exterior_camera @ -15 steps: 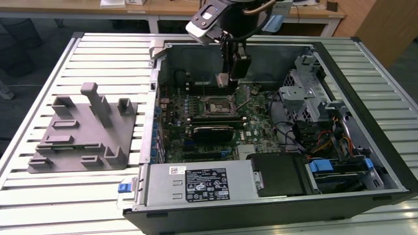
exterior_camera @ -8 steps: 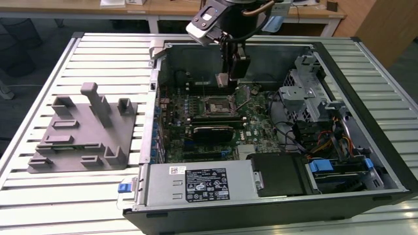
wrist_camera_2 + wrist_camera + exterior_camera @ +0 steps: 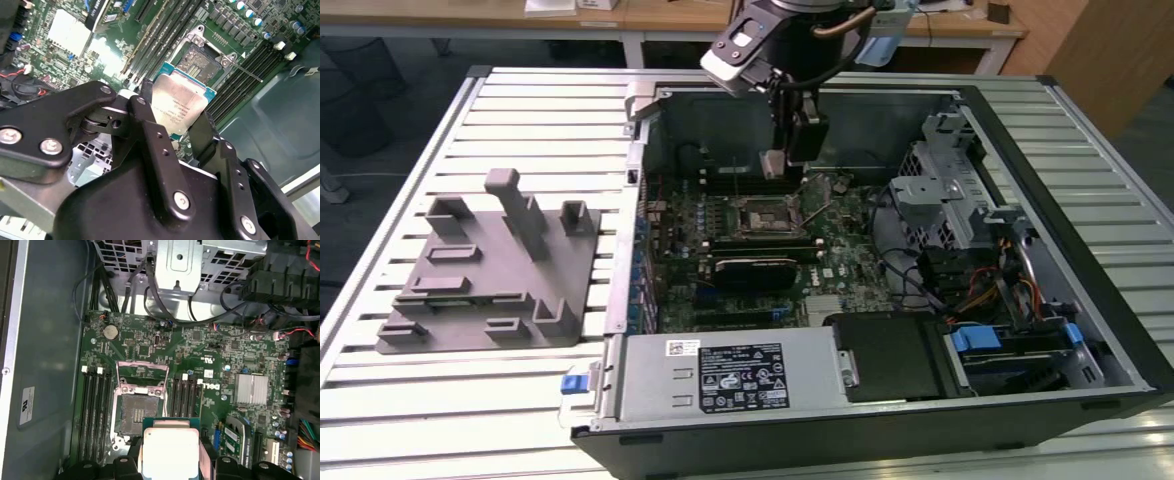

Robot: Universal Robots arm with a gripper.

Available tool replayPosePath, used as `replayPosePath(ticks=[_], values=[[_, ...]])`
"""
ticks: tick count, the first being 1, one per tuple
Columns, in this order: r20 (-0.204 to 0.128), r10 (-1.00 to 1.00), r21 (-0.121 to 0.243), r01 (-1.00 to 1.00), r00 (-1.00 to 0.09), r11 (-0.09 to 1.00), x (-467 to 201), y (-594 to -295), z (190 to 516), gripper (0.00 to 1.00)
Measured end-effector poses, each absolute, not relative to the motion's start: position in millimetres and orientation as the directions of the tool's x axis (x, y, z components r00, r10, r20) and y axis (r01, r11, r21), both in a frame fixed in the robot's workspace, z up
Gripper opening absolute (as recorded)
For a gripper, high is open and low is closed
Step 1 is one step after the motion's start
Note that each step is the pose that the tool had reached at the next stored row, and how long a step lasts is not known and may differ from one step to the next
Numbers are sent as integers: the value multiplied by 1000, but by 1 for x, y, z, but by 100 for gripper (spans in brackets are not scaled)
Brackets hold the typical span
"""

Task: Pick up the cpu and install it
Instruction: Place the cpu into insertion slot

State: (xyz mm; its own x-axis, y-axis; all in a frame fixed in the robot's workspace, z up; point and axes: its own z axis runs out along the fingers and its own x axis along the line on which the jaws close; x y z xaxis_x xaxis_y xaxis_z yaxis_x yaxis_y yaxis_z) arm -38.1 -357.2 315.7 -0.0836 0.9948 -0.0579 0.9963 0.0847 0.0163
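One gripper (image 3: 787, 162) hangs inside the open computer case (image 3: 894, 125) in the exterior view, over the green board (image 3: 847, 255) and near its empty socket (image 3: 765, 214). In the second wrist view, two black fingers (image 3: 150, 135) clamp the cpu (image 3: 180, 106) by opposite edges, its silver top showing. In the first wrist view, the cpu (image 3: 170, 452) is held above the board, close to the open socket (image 3: 137, 412).

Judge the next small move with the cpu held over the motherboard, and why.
Probably shift the gripper across until the cpu sits squarely over the open socket, before lowering: in the first wrist view the held chip overlaps only one edge of the socket.
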Motion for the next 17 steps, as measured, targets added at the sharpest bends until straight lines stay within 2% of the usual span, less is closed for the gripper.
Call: replayPosePath(ticks=[17], values=[[-53,995,17,996,-84,85,-38,-345,295,53]])
